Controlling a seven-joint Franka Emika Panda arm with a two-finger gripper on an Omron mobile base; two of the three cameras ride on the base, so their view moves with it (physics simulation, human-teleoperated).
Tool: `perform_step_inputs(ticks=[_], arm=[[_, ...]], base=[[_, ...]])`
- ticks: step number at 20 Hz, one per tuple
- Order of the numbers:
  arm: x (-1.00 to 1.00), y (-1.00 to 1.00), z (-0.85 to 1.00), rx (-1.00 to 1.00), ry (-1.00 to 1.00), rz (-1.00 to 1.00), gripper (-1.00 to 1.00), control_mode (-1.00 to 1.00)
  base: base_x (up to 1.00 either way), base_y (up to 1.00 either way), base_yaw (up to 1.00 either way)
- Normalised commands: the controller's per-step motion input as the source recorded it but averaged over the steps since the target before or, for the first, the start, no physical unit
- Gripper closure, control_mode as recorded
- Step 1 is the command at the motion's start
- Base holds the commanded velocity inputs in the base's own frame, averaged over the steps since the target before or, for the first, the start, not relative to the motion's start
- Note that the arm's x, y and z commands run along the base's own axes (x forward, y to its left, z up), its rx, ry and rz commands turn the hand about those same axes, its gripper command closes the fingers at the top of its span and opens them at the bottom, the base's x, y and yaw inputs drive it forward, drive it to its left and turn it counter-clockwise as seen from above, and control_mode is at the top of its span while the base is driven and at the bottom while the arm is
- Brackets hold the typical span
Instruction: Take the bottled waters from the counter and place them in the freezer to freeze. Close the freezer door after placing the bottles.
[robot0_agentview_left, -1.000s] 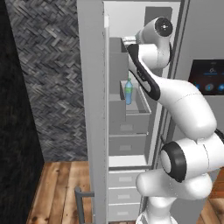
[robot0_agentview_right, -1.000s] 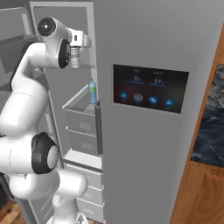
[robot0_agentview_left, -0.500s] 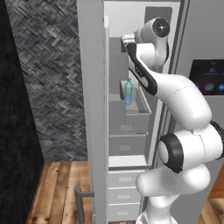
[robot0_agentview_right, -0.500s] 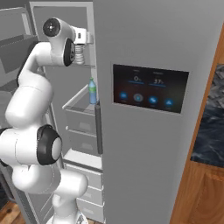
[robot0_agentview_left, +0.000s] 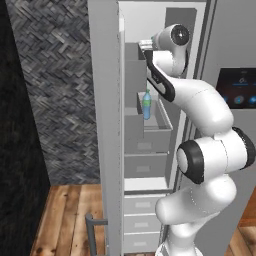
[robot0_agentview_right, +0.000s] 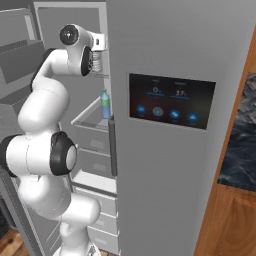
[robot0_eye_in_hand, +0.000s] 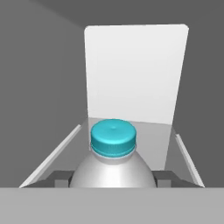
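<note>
Your arm is carrying the whitish bottle (robot0_eye_in_hand: 113, 162), clenched in the jaws, deeper into the freezer (robot0_agentview_left: 150, 70); releasing early is risking a topple beside the blue-tinted bottle (robot0_agentview_left: 146, 104).

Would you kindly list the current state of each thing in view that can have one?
freezer door: open, swung wide.
blue-tinted bottle: upright on a freezer shelf, capped.
whitish bottle: capped, held between the fingertips, over a shelf.
hand: shut on the whitish bottle, inside the upper freezer.
touchscreen door: closed, screen lit.
</note>
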Motion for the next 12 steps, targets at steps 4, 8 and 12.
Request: perform_step_inputs(ticks=[4,8,12], arm=[[0.57,0.00,-0.09,0.00,0.00,0.00,1.00,-1.00],[0.44,0.00,-0.12,0.00,0.00,0.00,1.00,-1.00],[0.25,0.07,-0.19,0.00,0.00,-0.02,1.00,-1.00]], base=[[0.00,0.00,0.00],[0.00,0.00,0.00],[0.00,0.00,0.00]])
